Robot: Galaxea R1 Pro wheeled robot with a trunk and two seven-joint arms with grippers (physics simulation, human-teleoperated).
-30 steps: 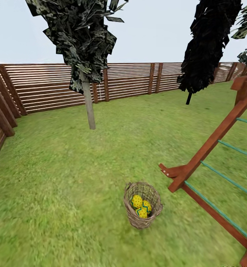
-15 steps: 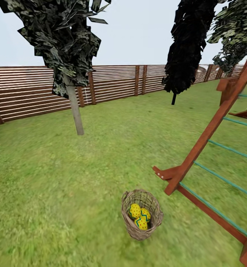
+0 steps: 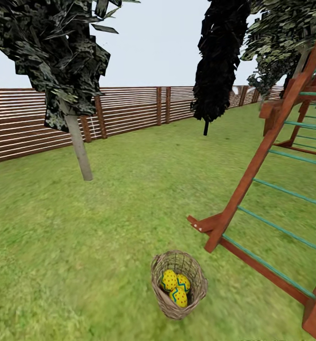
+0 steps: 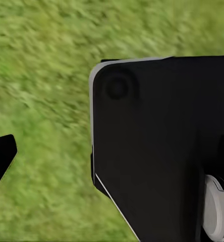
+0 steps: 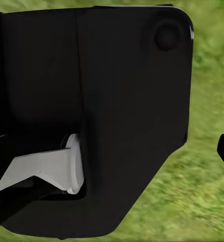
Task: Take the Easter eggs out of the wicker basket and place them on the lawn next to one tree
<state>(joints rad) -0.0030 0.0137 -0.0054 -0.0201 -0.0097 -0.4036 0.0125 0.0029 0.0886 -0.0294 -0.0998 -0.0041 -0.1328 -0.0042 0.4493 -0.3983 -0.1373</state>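
Wicker basket (image 3: 178,284) upright on the lawn (image 3: 82,246), low in your head view | three Easter eggs (image 3: 176,285) inside (touching) | pale-trunk tree (image 3: 78,149) well apart, by fence (image 3: 129,111) | climbing frame (image 3: 266,189) near | your grippers: can't tell.

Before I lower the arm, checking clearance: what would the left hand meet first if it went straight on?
Probably the short green grass lawn; a black robot panel blocks much of the left wrist view, so depth is unclear.

Basket (image 3: 178,284) on lawn (image 3: 72,255), three eggs (image 3: 176,286) inside. Tree (image 3: 78,147) at 11 o'clock behind it; climbing frame (image 3: 266,156) at 2 o'clock; fence (image 3: 129,111) behind.
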